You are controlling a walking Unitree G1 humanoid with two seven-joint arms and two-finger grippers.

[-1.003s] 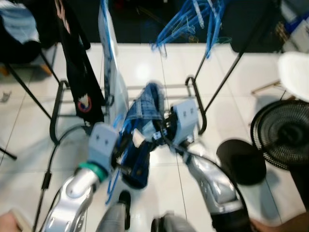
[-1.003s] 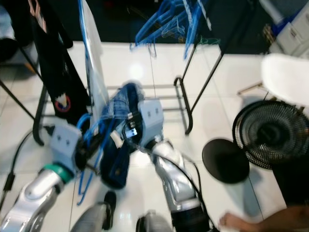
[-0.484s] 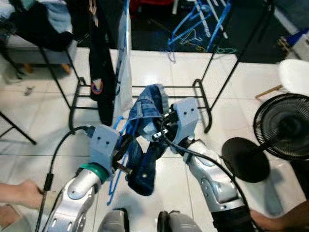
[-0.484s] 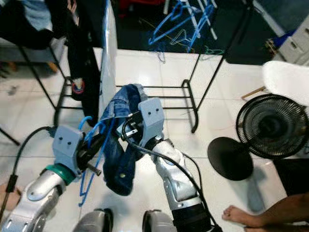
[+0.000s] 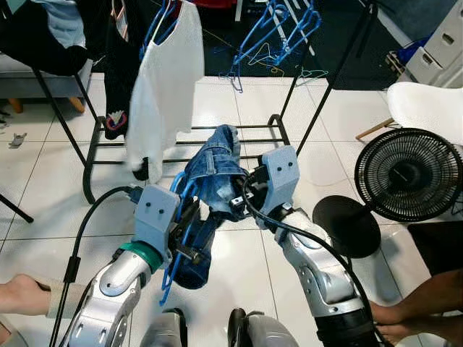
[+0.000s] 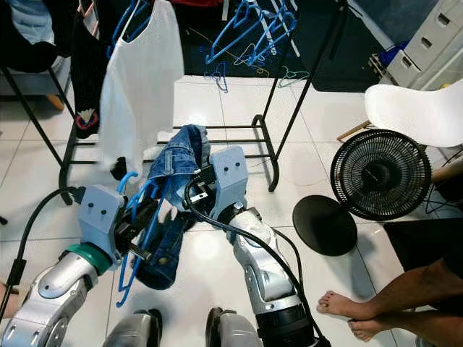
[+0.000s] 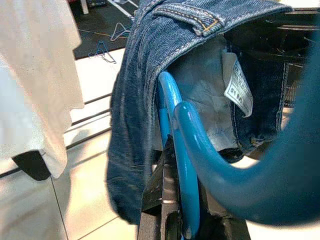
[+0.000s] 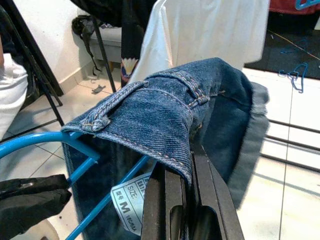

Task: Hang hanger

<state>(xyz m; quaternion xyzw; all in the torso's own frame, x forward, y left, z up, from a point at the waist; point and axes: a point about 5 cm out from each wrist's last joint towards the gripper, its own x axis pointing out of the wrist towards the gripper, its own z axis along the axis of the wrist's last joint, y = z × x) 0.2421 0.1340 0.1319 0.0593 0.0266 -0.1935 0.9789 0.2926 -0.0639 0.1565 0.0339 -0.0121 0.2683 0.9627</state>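
Observation:
A blue plastic hanger (image 5: 173, 249) is held low in front of me, my left gripper (image 5: 189, 242) shut on it. Blue jeans (image 5: 217, 166) are draped over the hanger and hang down to the left. My right gripper (image 5: 237, 202) is shut on the jeans at the waistband. In the right wrist view the waistband (image 8: 165, 110) folds over the fingers (image 8: 172, 200), with the hanger's bars (image 8: 50, 142) below it. In the left wrist view the hanger hook (image 7: 182, 165) curves out of the jeans (image 7: 140, 85). The black clothes rack (image 5: 307, 116) stands just beyond.
A white shirt (image 5: 165, 87) and a dark garment (image 5: 119, 72) hang on the rack, with several blue hangers (image 5: 278, 32) further right. A black fan (image 5: 409, 173) and white chair (image 5: 430, 101) stand at right. A person's foot (image 5: 22, 296) is bottom left, feet (image 5: 405, 329) bottom right.
The whole view has shifted and sharpened as the camera moved. Both grippers keep their hold on hanger and jeans. The white shirt now shows broadside instead of edge-on.

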